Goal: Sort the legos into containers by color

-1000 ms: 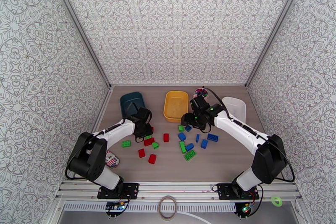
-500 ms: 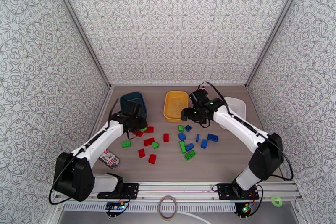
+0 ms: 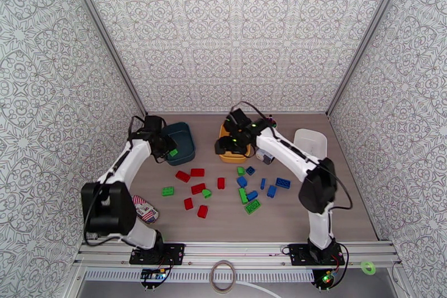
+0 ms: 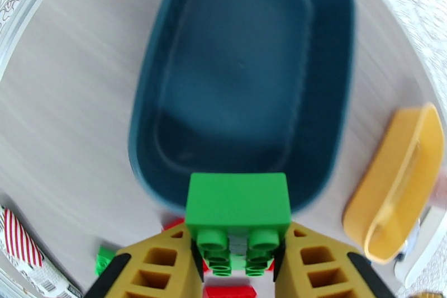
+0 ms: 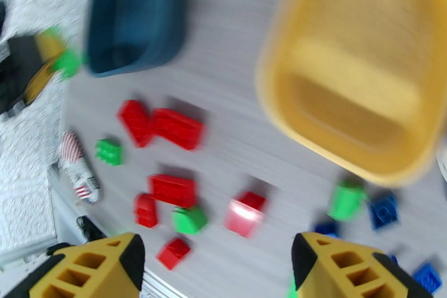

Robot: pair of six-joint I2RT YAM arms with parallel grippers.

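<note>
Clamped between the left fingers: 1 green brick, studs toward the wrist camera, hanging over the near rim of the teal tub. From above, at that tub's near-left edge, at the far left of the table.

Spread wide apart, with nothing between them: the right fingers. Raised over the yellow tub, which stands at the far middle of the table, apart from the teal tub on its left. Blurred in the right wrist view, but clear enough to tell the tub and the bricks below it.

Further right, apart from the yellow tub: the white tub.

Loose on the table, nearer the arm bases than all 3 tubs:
- On the left, 6 red bricks, 2 of them touching just below the teal tub.
- Scattered through both groups, 5 loose green bricks, 2 among the red and 3 among the blue.
- On the right, 6 blue bricks, clustered below the yellow tub.

Beside the left arm, near the table's left edge: a striped packet, well apart from the bricks.
</note>
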